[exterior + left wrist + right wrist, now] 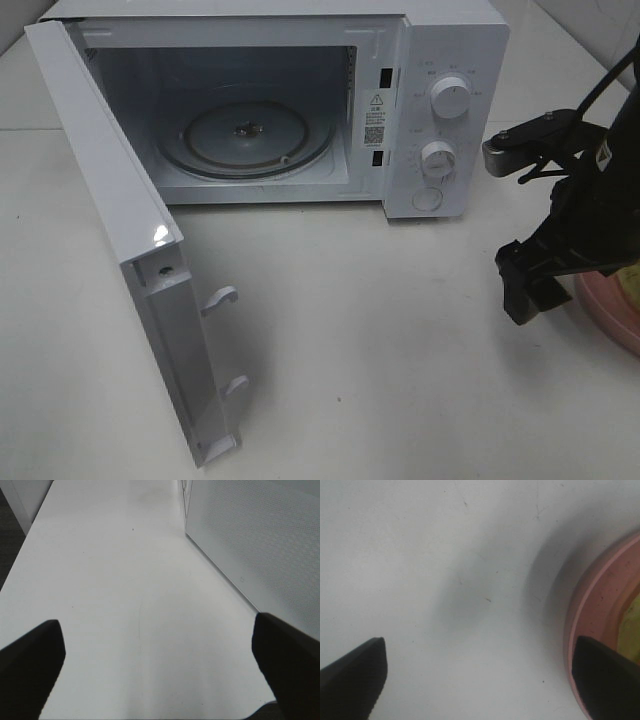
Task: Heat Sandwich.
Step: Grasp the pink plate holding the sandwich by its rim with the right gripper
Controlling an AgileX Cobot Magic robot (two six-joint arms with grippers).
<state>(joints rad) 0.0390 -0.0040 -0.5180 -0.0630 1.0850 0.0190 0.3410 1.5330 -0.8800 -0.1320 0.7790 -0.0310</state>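
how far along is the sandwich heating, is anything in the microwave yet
Done: the microwave door is open; the turntable is bare. In hand: nothing is held; the right hand is open over the table beside the pink plate, where a sliver of the sandwich shows. Left: get the sandwich onto the turntable, shut the door, set the dials.

Microwave [270,100] stands at the back of the surface [380,350], left of centre. Its door [130,260] is open at the left side and reaches forward toward the near edge. Turntable [250,140] lies on the cavity floor. Two knobs sit on the microwave's right panel, upper knob [448,98] above lower knob [438,157].

Plate [610,320] is on the surface at far right, forward of the microwave and apart from it. Sandwich [631,630] is on the plate, only an edge in view.

Right hand [525,285] is just left of the plate rim. Left hand [160,665] is over bare surface beside the microwave.
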